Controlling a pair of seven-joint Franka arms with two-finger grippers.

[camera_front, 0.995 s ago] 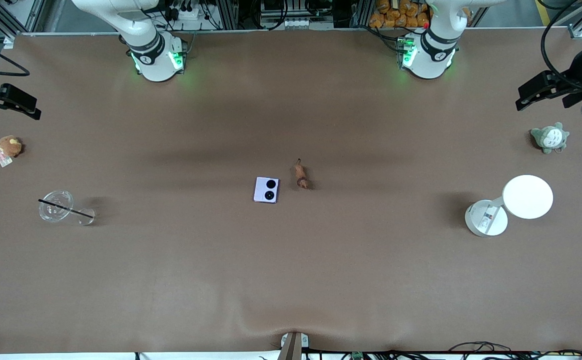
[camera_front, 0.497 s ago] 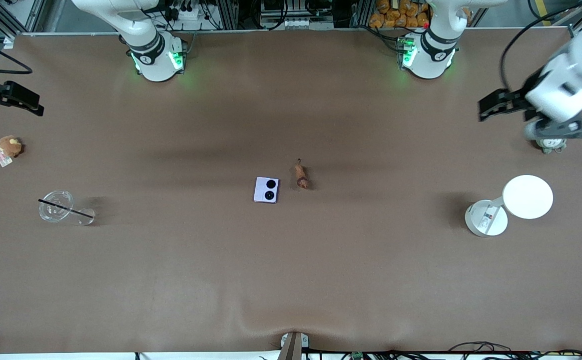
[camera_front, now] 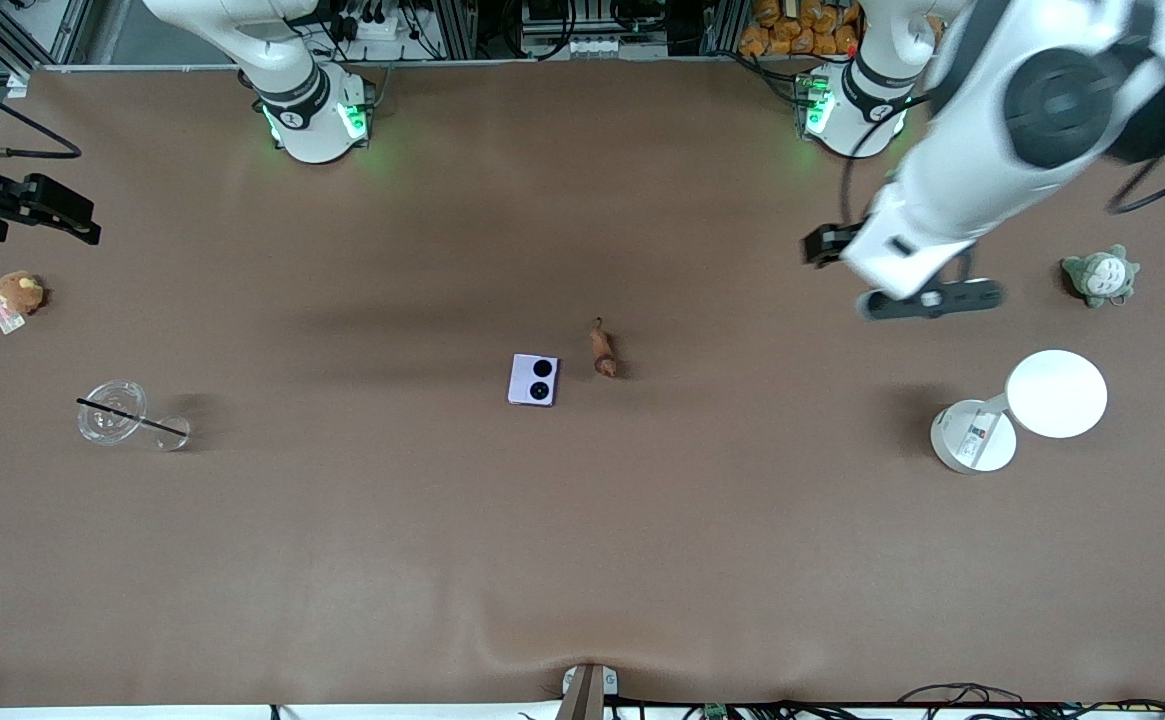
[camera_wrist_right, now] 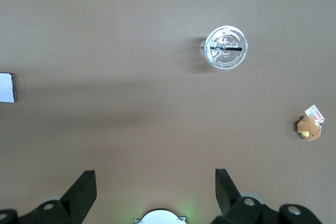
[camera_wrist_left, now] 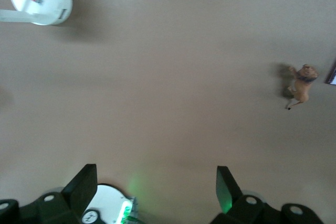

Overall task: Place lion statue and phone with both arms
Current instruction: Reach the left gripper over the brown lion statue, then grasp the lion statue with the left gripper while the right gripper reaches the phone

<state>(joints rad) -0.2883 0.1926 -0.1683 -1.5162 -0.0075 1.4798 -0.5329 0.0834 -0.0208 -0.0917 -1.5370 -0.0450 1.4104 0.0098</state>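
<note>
1. Finding the small squarish lilac folded phone [camera_front: 533, 380] lying flat near the middle of the brown counter [camera_front: 582, 560], its two black camera circles facing up; only its edge showing in the right wrist view [camera_wrist_right: 7, 87].
2. Noting the tiny reddish-brown lion statue [camera_front: 602, 352] lying just beside the phone, toward the left arm's end and slightly farther from the front camera, not touching it; showing in the left wrist view [camera_wrist_left: 299, 85] too.
3. Holding the left gripper [camera_front: 814, 248] up over bare counter between the lion statue and the grey-green plush toy [camera_front: 1100, 275], fingers [camera_wrist_left: 84, 187] spread wide, gripping nothing.
4. Hanging the right gripper [camera_front: 67, 215] over the counter's edge at the right arm's end, near the round brown plush with a tag [camera_front: 19, 292], fingers [camera_wrist_right: 84, 187] spread wide, gripping nothing.
5. Leaving a clear plastic cup with a black straw [camera_front: 112, 412] nearer the front camera than the brown plush.
6. Leaving a white round-based stand with a white disc [camera_front: 972, 440] nearer the front camera than the grey-green plush.
</note>
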